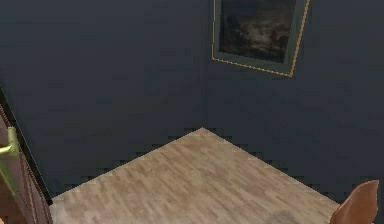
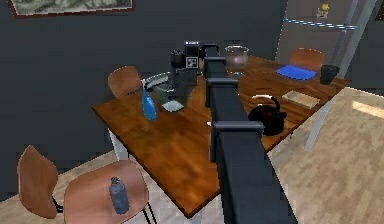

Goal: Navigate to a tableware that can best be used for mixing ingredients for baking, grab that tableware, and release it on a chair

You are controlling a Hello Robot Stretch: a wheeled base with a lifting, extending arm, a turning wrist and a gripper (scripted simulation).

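No legible text, labels or numbers.

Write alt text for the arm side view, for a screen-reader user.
The robot's dark arm reaches over a wooden table, its gripper near the far edge; whether it holds anything cannot be told. A blue bottle, a black kettle and a glass jar stand on the table, and a near chair carries a second bottle.

So, a dark painting in a pale frame point(image 1: 258, 35) is hung on the dark blue-grey wall point(image 1: 100, 80), above a light plank floor point(image 1: 200, 185). In the arm side view, a brown wooden table point(image 2: 190, 145) is loaded with an upright blue bottle point(image 2: 149, 105), a black kettle point(image 2: 266, 116), a flat blue cloth point(image 2: 294, 72) and a dark cup point(image 2: 329, 73). A see-through shelf unit is parked behind it.
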